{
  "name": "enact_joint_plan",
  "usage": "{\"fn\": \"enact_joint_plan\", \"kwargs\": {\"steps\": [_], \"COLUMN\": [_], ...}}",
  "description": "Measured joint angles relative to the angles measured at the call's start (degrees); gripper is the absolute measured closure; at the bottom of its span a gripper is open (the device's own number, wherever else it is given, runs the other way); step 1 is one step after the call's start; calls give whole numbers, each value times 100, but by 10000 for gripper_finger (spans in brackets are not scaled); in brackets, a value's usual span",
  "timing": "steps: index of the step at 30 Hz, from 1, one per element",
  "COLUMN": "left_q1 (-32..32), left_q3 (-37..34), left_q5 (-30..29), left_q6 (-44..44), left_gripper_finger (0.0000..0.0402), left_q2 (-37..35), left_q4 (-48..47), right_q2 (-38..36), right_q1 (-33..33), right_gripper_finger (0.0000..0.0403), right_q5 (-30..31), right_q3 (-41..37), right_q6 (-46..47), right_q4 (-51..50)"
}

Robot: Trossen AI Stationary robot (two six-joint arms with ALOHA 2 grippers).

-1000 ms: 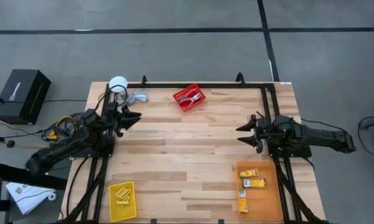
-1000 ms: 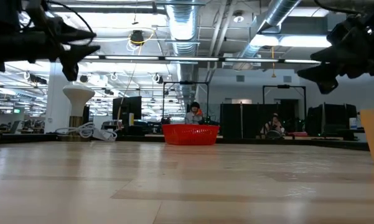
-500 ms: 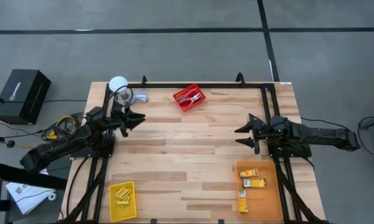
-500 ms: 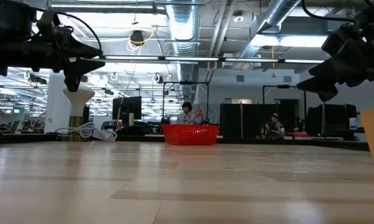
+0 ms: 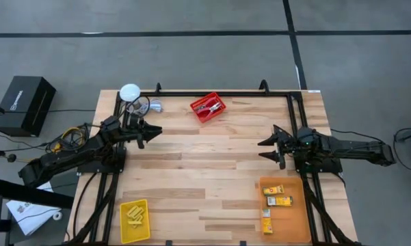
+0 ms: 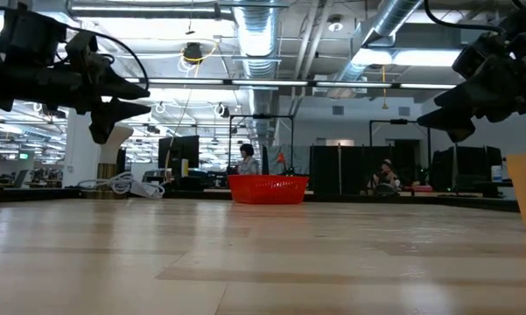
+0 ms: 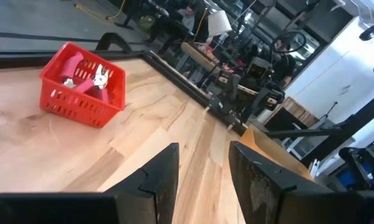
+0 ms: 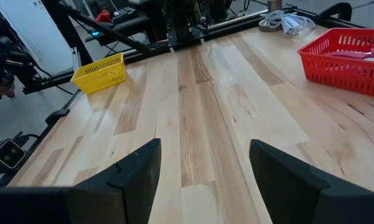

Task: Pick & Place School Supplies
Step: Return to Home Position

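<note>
From above, the left gripper (image 5: 149,130) hangs open and empty over the table's (image 5: 212,171) left side; the right gripper (image 5: 262,149), also open, hangs over its right side; the pink punch (image 5: 209,106) lies in the red bin (image 5: 200,113) at the far edge, well apart from both; yellow erasers (image 5: 134,216) lie in the yellow bin (image 5: 125,236) by the near left corner, boxes (image 5: 277,200) in the orange bin (image 5: 295,219) by the near right; the low view shows both grippers high above the wood; in the left wrist view, the punch sits in the red bin ahead of the spread jaws.

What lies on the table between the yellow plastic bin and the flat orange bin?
Nothing: the high view shows only bare wooden table between the yellow plastic bin and the flat orange bin.
</note>
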Motion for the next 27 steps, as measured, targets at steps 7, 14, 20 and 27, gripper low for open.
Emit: {"fn": "enact_joint_plan", "kwargs": {"steps": [7, 14, 20, 27], "left_q1": [0, 0, -579, -1767], "left_q3": [0, 0, 0, 0], "left_q5": [167, 168, -20, -114], "left_q6": [-9, -10, -12, -12], "left_gripper_finger": [266, 266, 266, 266], "left_q2": [0, -3, -280, -1045], "left_q4": [21, 26, 23, 38], "right_q2": [0, 0, 143, 308], "right_q1": [0, 0, 0, 0], "right_gripper_finger": [168, 168, 168, 168], "right_q5": [32, 34, 7, -29], "right_q3": [0, 0, 0, -2], "right_q6": [21, -46, -377, -23], "right_q4": [-4, -5, -3, 1]}}
